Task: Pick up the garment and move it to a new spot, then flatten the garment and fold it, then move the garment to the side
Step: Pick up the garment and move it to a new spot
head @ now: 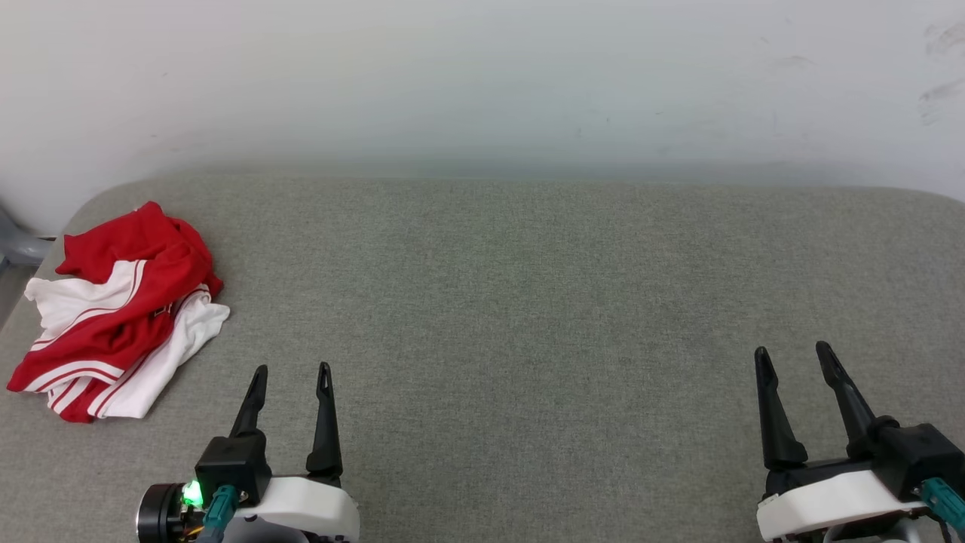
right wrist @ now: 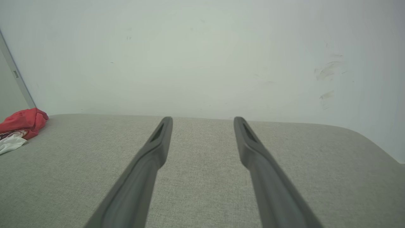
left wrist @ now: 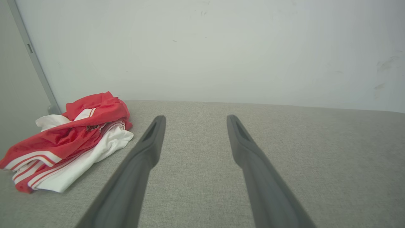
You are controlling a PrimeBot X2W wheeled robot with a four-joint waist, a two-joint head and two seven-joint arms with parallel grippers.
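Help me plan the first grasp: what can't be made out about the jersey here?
- Head view: the jersey lies crumpled; its own folds hide any lettering, collar and hem.
- Left wrist view: a dark mark between the folds, too small to read.
- Right wrist view: the left edge cuts off part of the jersey.

Grey fabric surface, scuffed white wall
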